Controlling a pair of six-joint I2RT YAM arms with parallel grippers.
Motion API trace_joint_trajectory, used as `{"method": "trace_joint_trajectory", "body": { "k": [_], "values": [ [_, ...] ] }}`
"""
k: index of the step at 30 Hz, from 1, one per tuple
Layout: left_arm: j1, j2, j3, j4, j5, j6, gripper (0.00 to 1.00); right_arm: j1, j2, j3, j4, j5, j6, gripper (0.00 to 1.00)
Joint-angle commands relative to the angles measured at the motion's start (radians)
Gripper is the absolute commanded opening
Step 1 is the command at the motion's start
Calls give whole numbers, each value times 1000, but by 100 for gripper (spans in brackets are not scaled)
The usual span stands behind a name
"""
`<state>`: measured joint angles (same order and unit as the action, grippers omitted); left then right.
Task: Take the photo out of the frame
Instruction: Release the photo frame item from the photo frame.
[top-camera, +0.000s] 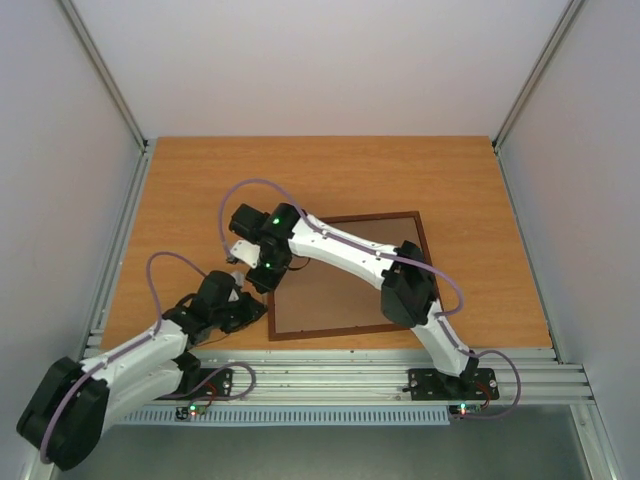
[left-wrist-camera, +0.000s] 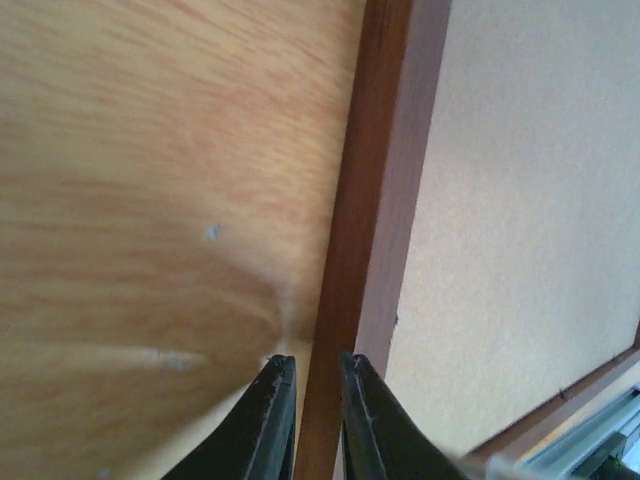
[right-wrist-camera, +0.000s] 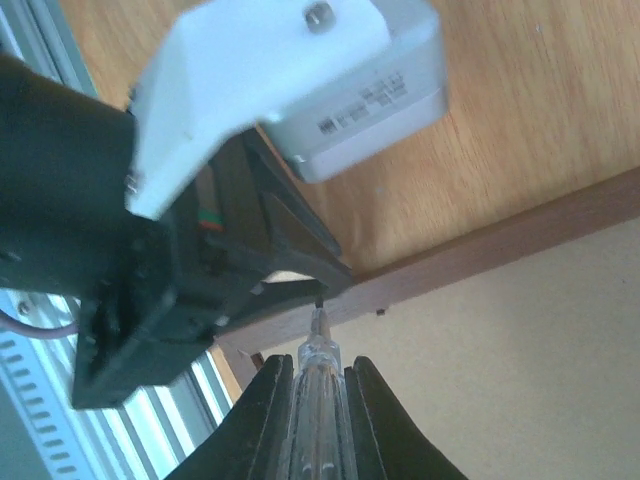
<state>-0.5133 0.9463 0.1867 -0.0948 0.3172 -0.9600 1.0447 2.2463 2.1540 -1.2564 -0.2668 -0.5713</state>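
The frame (top-camera: 345, 329) lies face down on the table, showing its brown hardboard back (top-camera: 330, 295). The photo is hidden. My left gripper (left-wrist-camera: 318, 362) straddles the frame's left rail (left-wrist-camera: 375, 180) near the front corner, slightly open. My right gripper (right-wrist-camera: 318, 365) is shut on a clear-handled pointed tool (right-wrist-camera: 318, 400). The tool's tip rests at the inner edge of that same rail (right-wrist-camera: 500, 245), right beside the left gripper's fingers (right-wrist-camera: 290, 270). From above, the right gripper (top-camera: 262, 275) sits just behind the left one (top-camera: 262, 312).
The wooden table (top-camera: 200, 190) extends left of and behind the frame. A slotted metal rail (top-camera: 330, 365) runs along the near edge, close to the frame's front side. The right arm (top-camera: 400, 280) reaches across the frame's back.
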Motion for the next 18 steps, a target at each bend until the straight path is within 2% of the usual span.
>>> {"method": "trace_joint_trajectory", "body": {
  "k": [1,5,9,13,18],
  "values": [
    [-17,-127,27,-150,-31,12,16,-10,-149,-185,207,-3,-28,1],
    [-17,-207,69,-246,-97,27,25,-49,-294,-368,295,4,-12,1],
    [-16,-195,140,-314,-134,75,35,-104,-415,-538,419,12,30,1],
    [-16,-156,176,-275,-107,70,41,-149,-525,-691,592,35,89,1],
    [-14,-159,206,-207,-86,6,52,-150,-630,-827,760,92,141,1]
  ]
}}
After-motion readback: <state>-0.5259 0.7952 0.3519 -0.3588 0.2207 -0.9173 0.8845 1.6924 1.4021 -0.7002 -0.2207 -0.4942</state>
